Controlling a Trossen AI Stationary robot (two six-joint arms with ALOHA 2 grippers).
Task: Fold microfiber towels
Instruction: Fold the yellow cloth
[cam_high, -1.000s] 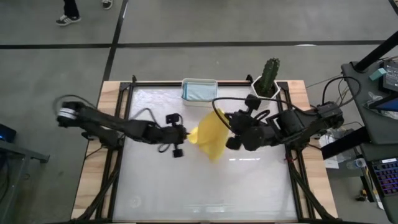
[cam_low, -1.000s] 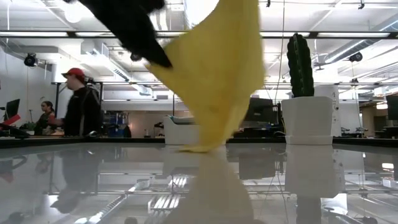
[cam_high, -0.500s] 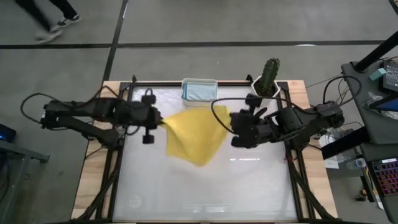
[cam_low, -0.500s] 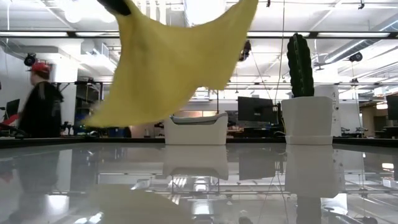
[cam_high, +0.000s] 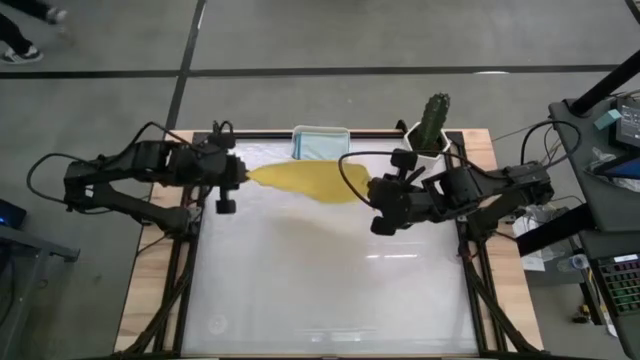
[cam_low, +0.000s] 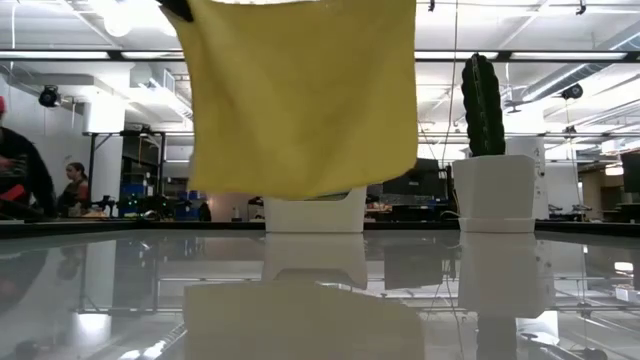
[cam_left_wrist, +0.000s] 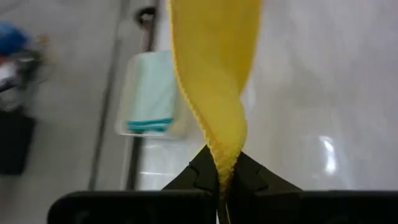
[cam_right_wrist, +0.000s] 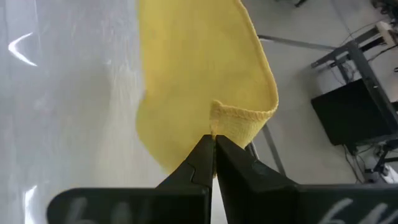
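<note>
- Since half a second ago: left gripper drawn back toward the table's left edge, yellow towel pulled from a slack drape into a taut band.
- Left gripper near the far left corner of the table, jaws pinched narrow on one corner of the yellow towel, cloth running out from between the fingertips in the left wrist view.
- Right gripper near the far edge, right of the middle, jaws clamped tight on the opposite corner, hem folded over just past the fingertips.
- Yellow towel held in the air between the two grippers, along the far edge of the table; in the low view hanging as a flat sheet, lower hem clear of the tabletop.
- White tub at the far edge just behind the towel, pale blue-grey cloth inside.
- Cactus in a white pot at the far right corner.
- Person at the left in the room beyond.
</note>
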